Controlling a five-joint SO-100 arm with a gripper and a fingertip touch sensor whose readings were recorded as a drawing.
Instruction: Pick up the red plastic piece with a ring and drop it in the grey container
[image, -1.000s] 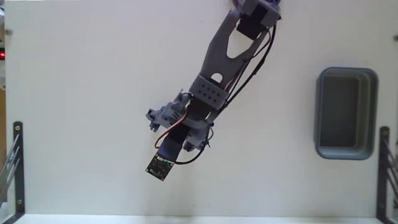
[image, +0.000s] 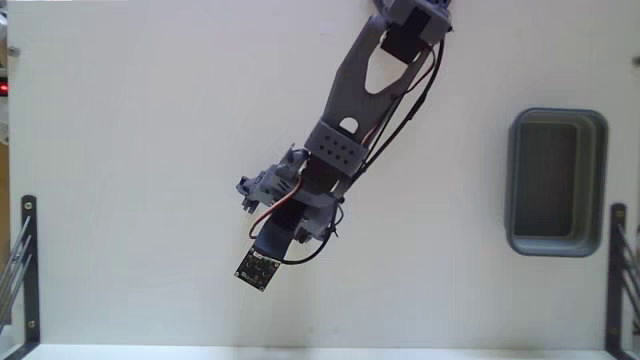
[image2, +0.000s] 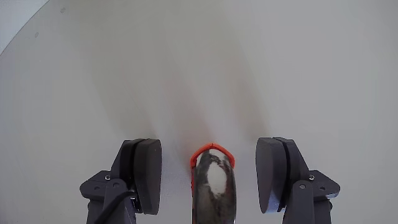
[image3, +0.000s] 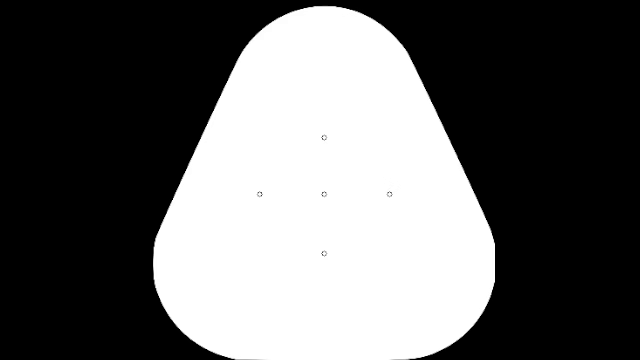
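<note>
The pincer (image2: 211, 177) has its two dark fingers (image2: 144, 174) spread wide apart, touching nothing. Between them, apart from both, lies one red plastic piece with a ring (image2: 211, 151); only its curved orange-red end shows, the rest hidden behind a blurred grey shape in the foreground of the wrist view. The white bench (image: 140, 150) ahead of the pincer is bare. In the fixed view the arm hides the red piece and part of the pincer. One grey container (image: 557, 120) sits well apart from the pincer, towards the right of that view. One small dark circuit board (image: 257, 268) hangs at the arm's lower end.
</note>
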